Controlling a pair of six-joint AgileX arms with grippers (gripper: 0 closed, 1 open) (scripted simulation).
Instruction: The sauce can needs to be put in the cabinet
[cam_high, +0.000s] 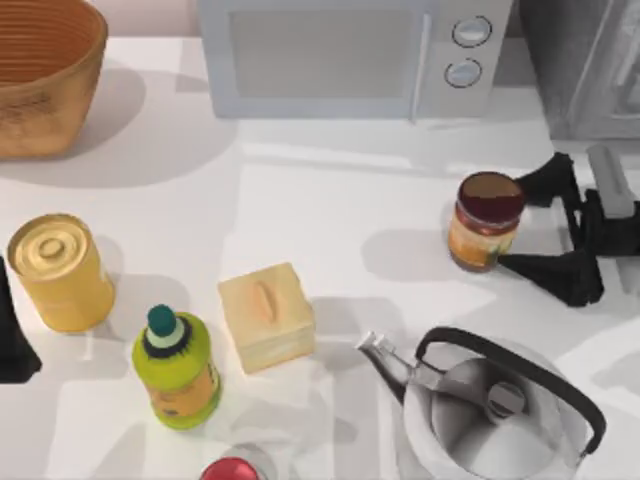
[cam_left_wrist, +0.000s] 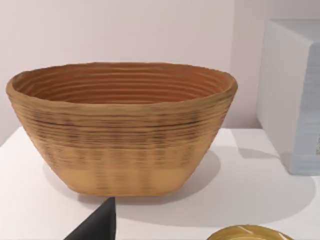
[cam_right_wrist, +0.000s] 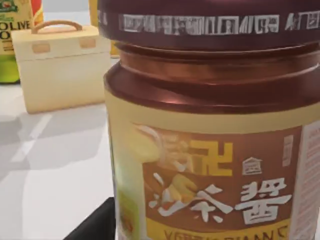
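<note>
Overhead, right hand (cam_high: 535, 228) is spread wide, fingers flanking the sauce can (cam_high: 487, 221) from the right side, upright on the counter (cam_high: 330, 200) between microwave (cam_high: 350, 55) and kettle (cam_high: 500, 400); cabinet (cam_high: 590, 65) top right. Right wrist view adds label detail: maroon lid, orange-yellow label, white characters. Left wrist view faces the basket (cam_left_wrist: 122, 127); left hand's state: cannot tell.

A glossy maroon lid caps the sauce can (cam_high: 487, 222), its printed paper-like label smooth and matt. Nearby, the kettle (cam_high: 500, 405) shows polished, reflective metal under a dark matt handle. The basket (cam_left_wrist: 122, 127) looks coarsely woven and ribbed, while the yellow can (cam_high: 60, 270) carries a shiny gold metallic lid on the smooth white table (cam_high: 330, 200).
</note>
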